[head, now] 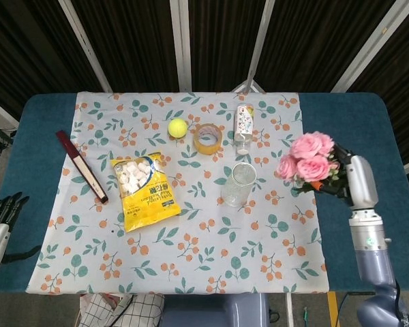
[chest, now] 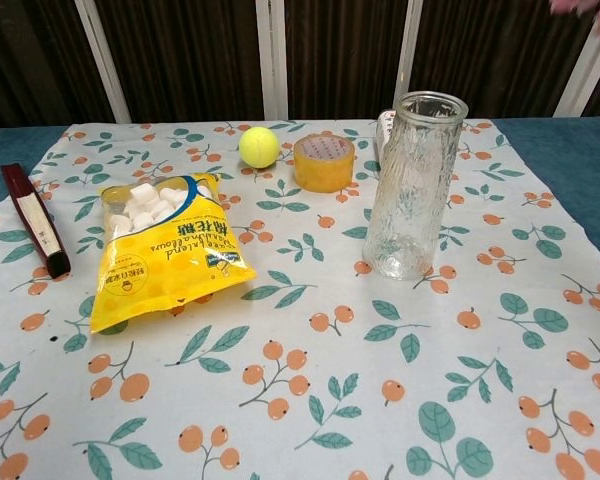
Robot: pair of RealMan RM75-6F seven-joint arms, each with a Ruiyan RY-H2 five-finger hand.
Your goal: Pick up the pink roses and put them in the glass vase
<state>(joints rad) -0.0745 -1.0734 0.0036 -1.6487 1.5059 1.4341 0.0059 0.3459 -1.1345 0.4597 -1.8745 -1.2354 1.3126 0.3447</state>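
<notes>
Roses first: we hold the pink roses [head: 307,158] in our right robot hand [head: 356,180], lifted off the surface, blooms pointing toward nine o'clock and stems running back into the palm. From that bunch the glass vase [head: 238,184] stands upright at about eight o'clock, mouth open upward. We judge the stems must tip downward over that mouth. Our left robot hand [head: 1,210], far off at nine o'clock, holds nothing, fingers loosely apart.
</notes>
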